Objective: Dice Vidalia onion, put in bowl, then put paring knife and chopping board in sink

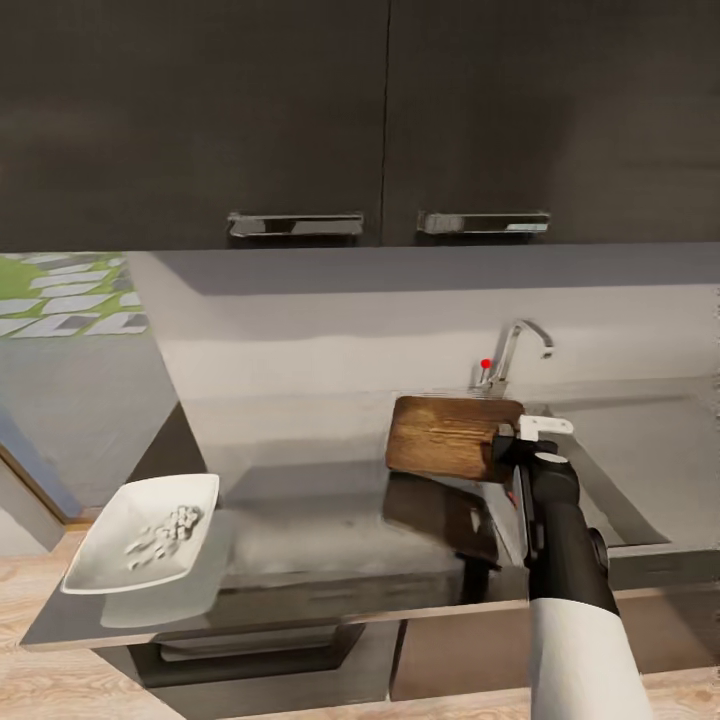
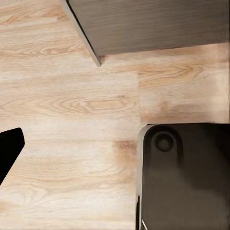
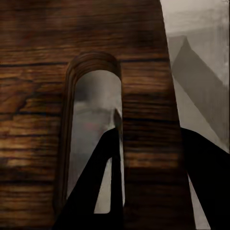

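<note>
Presently the chopping board [image 1: 447, 437] is held aloft, clamped at its slot end by the right gripper [image 1: 512, 447]; the sink [image 1: 640, 470] lies just rightward, below.

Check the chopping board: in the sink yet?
No. The chopping board is held up by the right gripper, casting a shadow below, left of the sink.

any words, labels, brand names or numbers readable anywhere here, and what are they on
None: no readable text in any view.
The curved chrome faucet bears only a plain red dot, no lettering.
The dark brown wooden chopping board, held by the right gripper, shows grain only.
The shallow white squarish bowl and the dark upper cabinet doors carry no markings.
</note>
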